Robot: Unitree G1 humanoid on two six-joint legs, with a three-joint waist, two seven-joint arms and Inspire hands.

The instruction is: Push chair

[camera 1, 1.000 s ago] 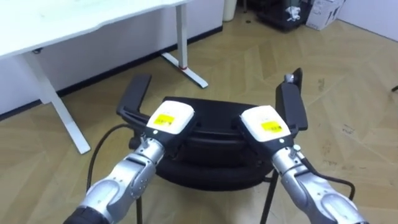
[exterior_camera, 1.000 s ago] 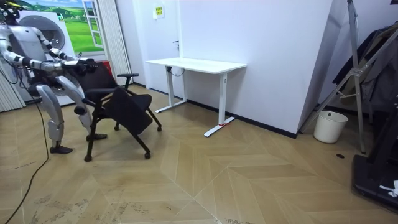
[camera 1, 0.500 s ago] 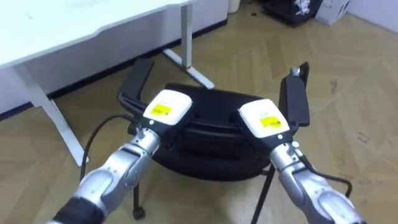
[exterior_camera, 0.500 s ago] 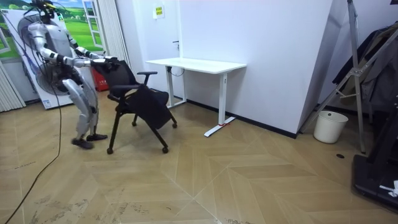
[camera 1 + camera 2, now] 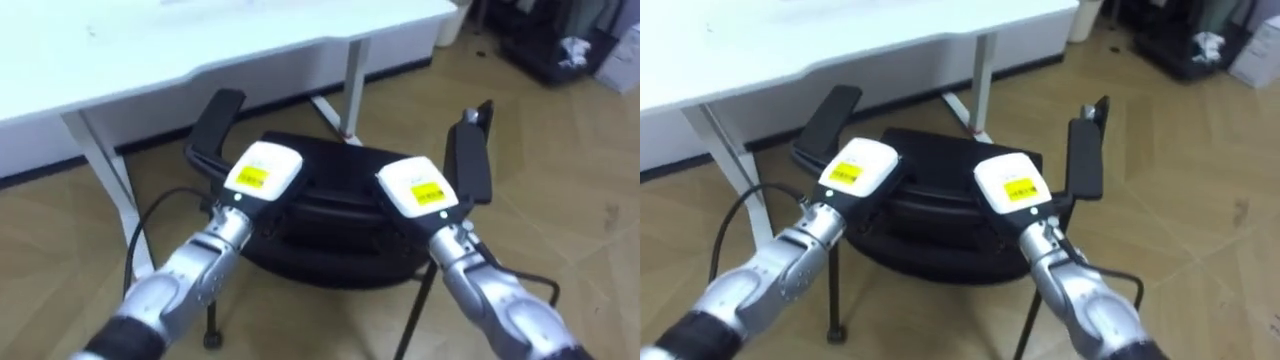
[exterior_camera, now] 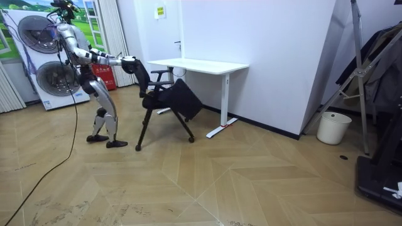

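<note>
The black office chair (image 5: 335,160) stands right before me, its seat pointing at the white desk (image 5: 200,45). Both armrests stick up, one at the left (image 5: 215,125) and one at the right (image 5: 468,160). My left hand (image 5: 262,178) and right hand (image 5: 418,190) rest side by side on the top of the chair's back, their fingers hidden beneath them. In the room view I stand with both arms stretched out to the chair (image 6: 179,100), whose front reaches the near end of the desk (image 6: 201,64).
A slanted desk leg (image 5: 105,180) stands left of the chair, and another leg (image 5: 352,85) with a floor foot behind it. Washing machines (image 6: 38,63) are behind me. A white bin (image 6: 331,127) and dark racks stand at the room view's right.
I have walked toward the desk with the chair moving ahead of me. In the room view chair and robot have shifted right, and the chair's front is now at the desk.
</note>
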